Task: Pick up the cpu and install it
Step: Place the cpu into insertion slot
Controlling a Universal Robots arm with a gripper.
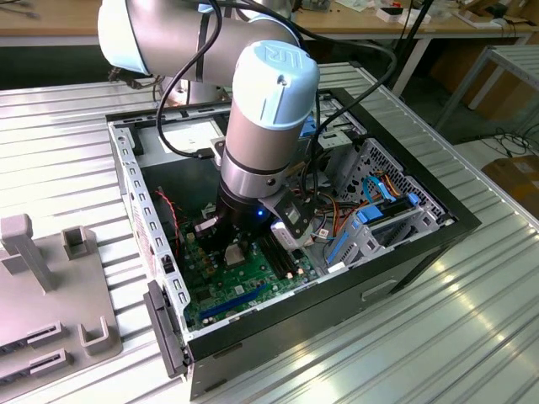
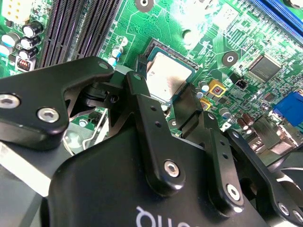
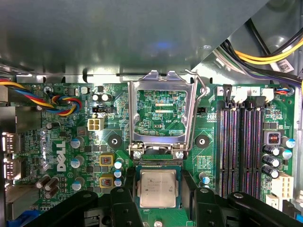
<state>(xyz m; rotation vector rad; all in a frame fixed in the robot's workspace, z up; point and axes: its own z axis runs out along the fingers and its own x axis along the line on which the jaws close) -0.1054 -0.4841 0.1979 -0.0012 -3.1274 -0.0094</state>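
Here the cpu (image 3: 158,187) lies flat at the socket (image 3: 158,163), directly under the pincer (image 2: 165,91), which brackets two of its opposite edges, just beside the raised lid frame (image 3: 134,113). Being square, it has no long axis. Whether the pincer grips it or stands just clear, I cannot tell. The arm (image 1: 265,118) drops steeply into the open case (image 1: 421,244), wrist over the board (image 3: 61,142).

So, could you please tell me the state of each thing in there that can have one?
Cpu: face up in the socket, uncovered.
Socket load plate: swung up, open.
Retaining lever: unlatched, raised.
Memory slots: empty.
Computer case: side open, motherboard exposed.
Pincer: low at the cpu.
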